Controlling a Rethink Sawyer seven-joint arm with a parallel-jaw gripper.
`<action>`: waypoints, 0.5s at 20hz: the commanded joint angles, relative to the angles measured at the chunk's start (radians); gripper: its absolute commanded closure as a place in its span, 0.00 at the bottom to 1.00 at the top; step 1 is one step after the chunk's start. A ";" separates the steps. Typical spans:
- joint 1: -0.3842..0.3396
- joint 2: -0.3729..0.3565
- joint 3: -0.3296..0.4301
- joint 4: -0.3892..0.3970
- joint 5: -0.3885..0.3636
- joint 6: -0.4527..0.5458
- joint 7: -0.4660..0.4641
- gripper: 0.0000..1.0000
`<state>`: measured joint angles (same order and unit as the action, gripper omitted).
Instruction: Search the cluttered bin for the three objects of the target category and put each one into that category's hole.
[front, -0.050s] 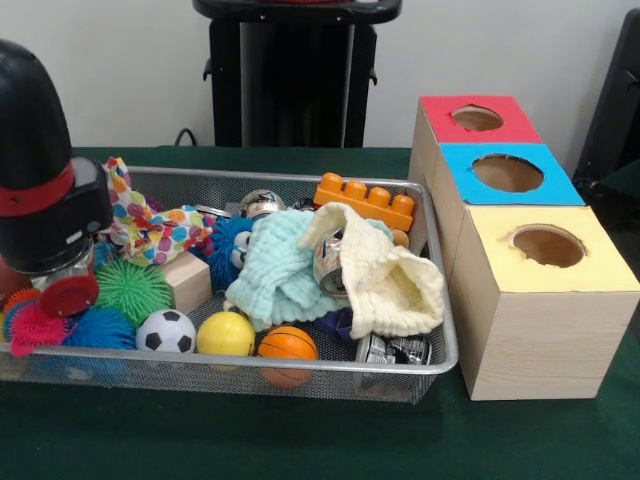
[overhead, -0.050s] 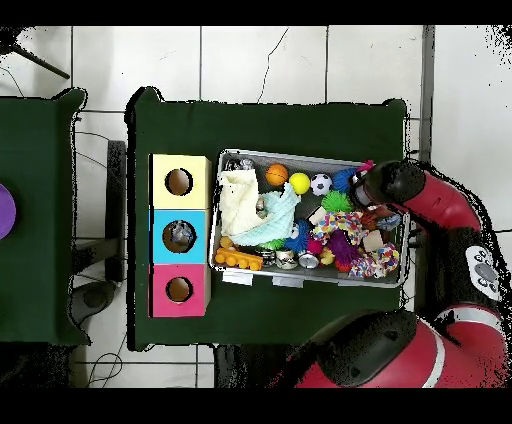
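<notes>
A wire-mesh bin (front, -0.050s: 440, 345) holds a jumble of toys. Along its front lie a soccer ball (front, -0.050s: 165, 332), a yellow ball (front, -0.050s: 225, 334) and a small basketball (front, -0.050s: 287, 344). Spiky balls in green (front, -0.050s: 132, 290), blue (front, -0.050s: 100, 328) and pink (front, -0.050s: 30, 322) crowd the left end. My gripper (front, -0.050s: 65, 285) hangs low over that left end, just above the spiky balls; in the overhead view the gripper (overhead, -0.050s: 380, 200) is at the bin's right end. Its state is hidden. Three wooden boxes stand beside the bin, with red (front, -0.050s: 478, 120), blue (front, -0.050s: 508, 172) and yellow (front, -0.050s: 548, 245) holed tops.
A pale blue cloth (front, -0.050s: 275, 275) and a cream cloth (front, -0.050s: 395, 285) cover a can (front, -0.050s: 330, 262) mid-bin. An orange brick (front, -0.050s: 365, 200), a dotted cloth (front, -0.050s: 150, 228), a wooden block (front, -0.050s: 185, 280) and a blue furry toy (front, -0.050s: 228, 245) lie around. Something grey shows inside the blue box's hole (overhead, -0.050s: 179, 236).
</notes>
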<state>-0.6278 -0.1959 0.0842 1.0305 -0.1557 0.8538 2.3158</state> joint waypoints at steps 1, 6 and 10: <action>-0.014 0.158 0.081 -0.152 -0.049 0.022 -0.168 1.00; -0.022 0.265 0.104 -0.270 -0.071 0.066 -0.212 1.00; -0.023 0.298 0.115 -0.327 -0.081 0.138 -0.249 1.00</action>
<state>-0.6282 -0.0997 0.1074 0.8472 -0.1560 1.0773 2.3158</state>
